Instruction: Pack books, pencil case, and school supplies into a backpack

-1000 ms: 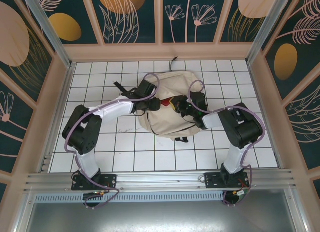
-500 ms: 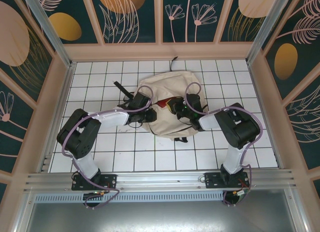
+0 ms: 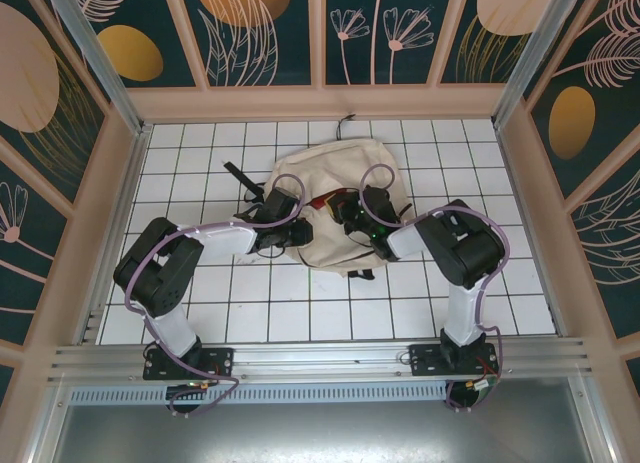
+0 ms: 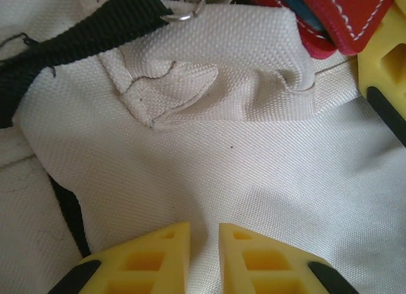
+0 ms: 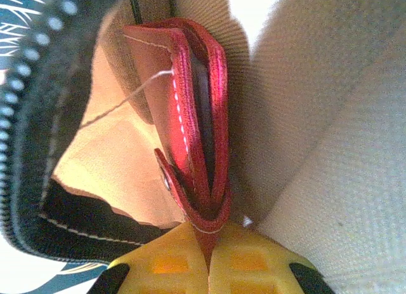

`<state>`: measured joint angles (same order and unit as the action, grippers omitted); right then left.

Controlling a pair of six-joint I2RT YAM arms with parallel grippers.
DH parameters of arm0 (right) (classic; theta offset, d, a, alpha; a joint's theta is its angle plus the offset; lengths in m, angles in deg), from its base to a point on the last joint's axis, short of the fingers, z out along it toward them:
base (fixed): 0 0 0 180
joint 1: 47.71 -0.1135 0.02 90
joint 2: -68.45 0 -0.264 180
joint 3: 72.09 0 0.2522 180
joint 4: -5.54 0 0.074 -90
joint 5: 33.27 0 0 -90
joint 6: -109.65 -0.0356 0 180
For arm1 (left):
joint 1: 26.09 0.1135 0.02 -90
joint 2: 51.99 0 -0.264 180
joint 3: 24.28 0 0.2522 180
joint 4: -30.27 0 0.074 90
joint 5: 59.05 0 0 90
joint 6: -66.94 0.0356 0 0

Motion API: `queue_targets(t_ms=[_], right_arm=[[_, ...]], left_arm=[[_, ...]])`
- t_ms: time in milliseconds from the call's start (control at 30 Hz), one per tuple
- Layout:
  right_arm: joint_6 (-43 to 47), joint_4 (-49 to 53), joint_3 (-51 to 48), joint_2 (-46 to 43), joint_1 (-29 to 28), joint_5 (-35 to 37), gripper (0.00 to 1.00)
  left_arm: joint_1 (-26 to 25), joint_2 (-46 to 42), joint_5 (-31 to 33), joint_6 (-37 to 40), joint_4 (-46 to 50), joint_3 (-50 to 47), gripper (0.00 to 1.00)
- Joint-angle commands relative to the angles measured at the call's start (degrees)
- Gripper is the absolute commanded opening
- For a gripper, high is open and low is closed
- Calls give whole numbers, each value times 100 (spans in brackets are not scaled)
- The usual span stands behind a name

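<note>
At backpack point(image 3: 335, 251) mouth, on bench point(image 3: 250, 295): right hand point(image 5: 208, 253) clamped on school supplies point(image 5: 190, 110), to slip them inside; left hand point(image 4: 204, 242) nearly closed, pinching backpack cloth, apparently holding mouth open.

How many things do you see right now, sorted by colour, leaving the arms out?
Beige: 1, the backpack
Red: 1, the flat square item at the backpack's opening
Total: 2
</note>
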<state>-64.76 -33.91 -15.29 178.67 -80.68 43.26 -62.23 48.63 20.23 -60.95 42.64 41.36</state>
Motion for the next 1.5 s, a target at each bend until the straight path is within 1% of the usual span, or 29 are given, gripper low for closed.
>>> queue_targets(t_ms=[0,133,200,300,367,400,467,567,633,667,733,800,900,1000,1133,1333,1400,1467], right_arm=[[6,-230,133,118,-138,1,7],[126,266,159,-74,-120,23,21],[184,559,46,-267,-86,79,23],[103,779,-68,-388,-69,57,28],[19,741,-28,-294,-69,-62,28],[-2,691,31,-214,-69,-137,28],[-21,717,186,-47,-44,-248,25],[-46,577,265,116,-18,-318,15],[-68,519,191,86,-16,-214,9],[-64,483,106,25,-17,-110,7],[-91,419,-128,-186,-33,179,5],[-147,273,-507,-539,-42,618,3],[-136,140,-1059,-1130,-70,1388,2],[-86,368,-1155,-1396,-44,1712,3],[-118,284,-811,-1019,19,1463,3],[-155,109,-47,-192,36,761,3],[-182,32,99,-8,29,564,5],[-224,0,142,67,28,417,9]], left_arm=[[-69,140,-219,-186,25,-84,19],[-70,156,-230,-184,33,-37,19],[-70,144,-223,-184,42,-20,19],[-69,150,-235,-193,25,-9,18],[-69,178,-250,-193,25,29,19],[-69,193,-264,-195,31,42,19],[-69,196,-264,-202,42,59,19],[-69,156,-255,-219,51,43,18],[-69,117,-231,-220,60,24,18],[-73,98,-220,-220,75,16,18],[-82,82,-203,-219,70,15,18],[-70,105,-211,-223,74,33,18],[-69,130,-235,-212,101,81,18],[-69,129,-238,-185,141,121,18],[-69,132,-245,-175,152,143,18],[-74,72,-247,-193,159,79,18],[-69,51,-246,-193,148,62,18],[-69,45,-238,-206,154,56,18]])
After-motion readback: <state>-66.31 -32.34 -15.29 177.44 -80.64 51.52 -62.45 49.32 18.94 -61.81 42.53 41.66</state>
